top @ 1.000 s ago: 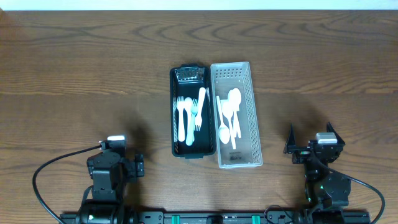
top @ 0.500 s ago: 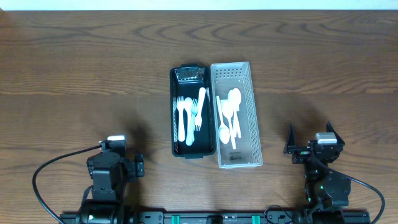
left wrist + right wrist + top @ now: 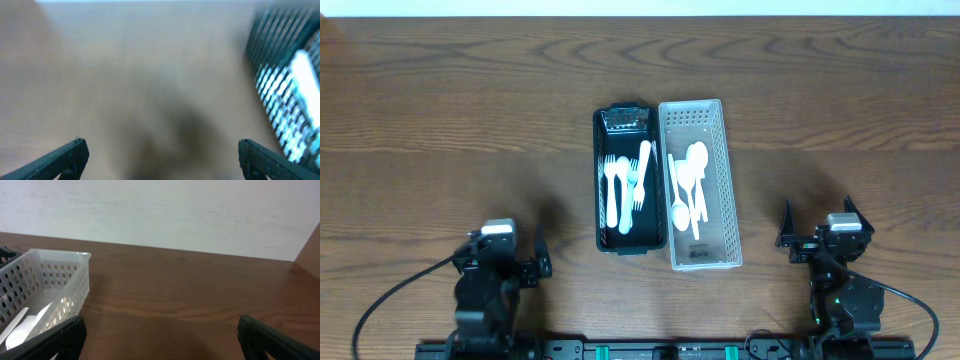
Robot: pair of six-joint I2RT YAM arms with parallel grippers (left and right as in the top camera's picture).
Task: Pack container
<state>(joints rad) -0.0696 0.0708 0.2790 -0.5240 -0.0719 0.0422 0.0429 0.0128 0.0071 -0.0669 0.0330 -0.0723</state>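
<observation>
A black basket [image 3: 599, 180] in the middle of the table holds white plastic forks [image 3: 618, 185]. Touching its right side, a white basket [image 3: 730, 200] holds white plastic spoons [image 3: 687, 185]. My left gripper [image 3: 498, 258] is open and empty near the front edge, left of the baskets. Its wrist view is blurred and shows the black basket [image 3: 280, 90] at the right. My right gripper [image 3: 818, 240] is open and empty near the front edge, right of the baskets. Its wrist view shows the white basket [image 3: 50, 287] at the left.
Bare brown wood surrounds the baskets on all sides. A pale wall [image 3: 160, 210] rises behind the table's far edge. Cables [image 3: 390, 280] run from the arm bases at the front.
My left arm has risen slightly and its wrist view is motion-blurred. The right arm and both baskets have not moved.
</observation>
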